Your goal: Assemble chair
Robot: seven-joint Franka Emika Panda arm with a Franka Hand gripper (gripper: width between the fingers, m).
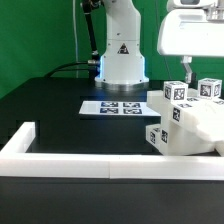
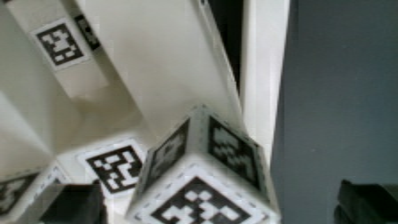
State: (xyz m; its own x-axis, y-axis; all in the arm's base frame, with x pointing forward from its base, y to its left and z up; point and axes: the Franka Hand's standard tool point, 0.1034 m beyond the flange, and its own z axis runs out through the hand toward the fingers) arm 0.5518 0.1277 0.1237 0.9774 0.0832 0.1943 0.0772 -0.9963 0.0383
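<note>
Directly beneath the released, wide-spread jaws — chair (image 1: 190,120) sits ungripped, tagged legs (image 2: 210,165) pointing up

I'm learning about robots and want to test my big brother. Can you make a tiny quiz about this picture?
1. True or false: the small white blocky plastic chair stands at the exterior view's right, close to the long low white rail.
2. What lies flat on the black table in front of the white robot base? A) a red ball B) the thin white marker board with black squares C) a blue cup
3. Fill in: the robot's two-finger gripper above the chair is ____ (open or shut).

Key: 1 true; 2 B; 3 open.
</note>
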